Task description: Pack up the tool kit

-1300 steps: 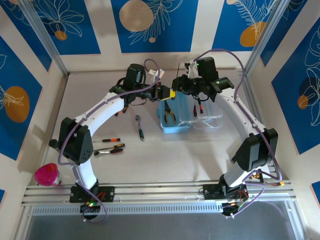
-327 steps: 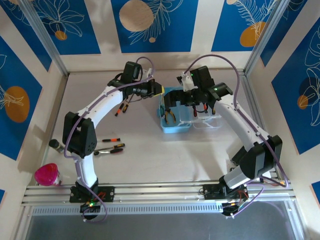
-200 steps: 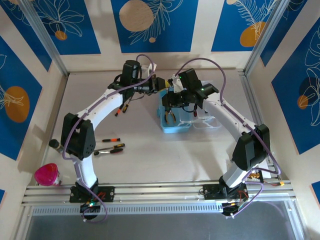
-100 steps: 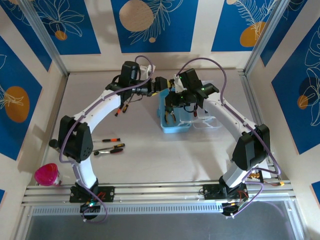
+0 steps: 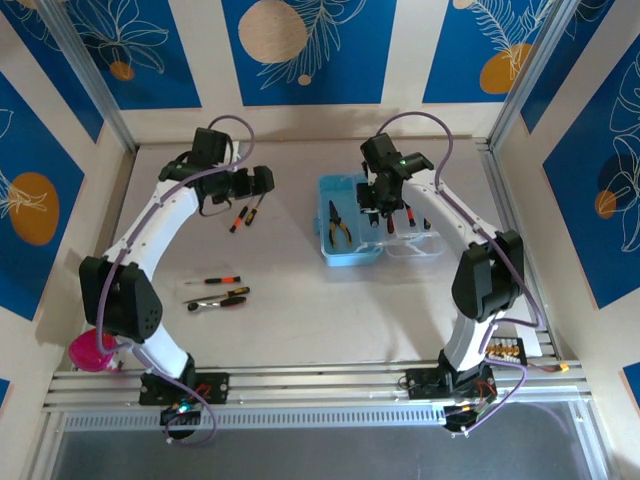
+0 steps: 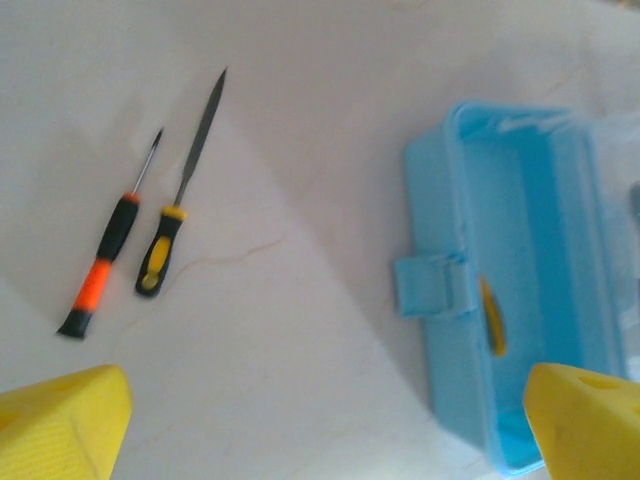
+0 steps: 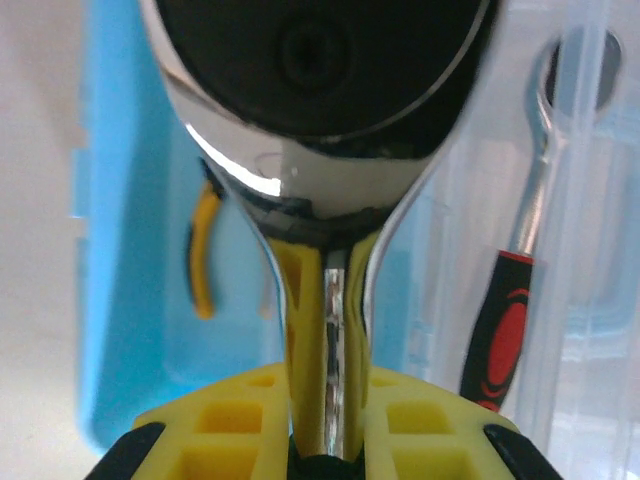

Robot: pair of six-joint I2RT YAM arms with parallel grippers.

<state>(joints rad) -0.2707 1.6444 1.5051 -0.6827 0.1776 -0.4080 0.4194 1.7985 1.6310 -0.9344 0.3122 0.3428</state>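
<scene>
Gripping a wrench tight in the right gripper, above the open case at far mid-table. Probably calling for lowering it flat beside the pliers before releasing. Hovering the left gripper, fingers wide, near two screwdrivers.

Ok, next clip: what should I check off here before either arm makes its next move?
1. Hold: the right gripper is shut on the ratchet: ok.
2. Position: the ratchet hangs over the case, near where its base meets the lid: ok.
3. Case open, lid laid flat beside it: ok.
4. Free hand: the left gripper is wide open with nothing in it: ok.
5. Next pick: two screwdrivers lie flat, left of the case: ok.
6. Packing finished: not ok, loose tools lie toward the near edge.
</scene>
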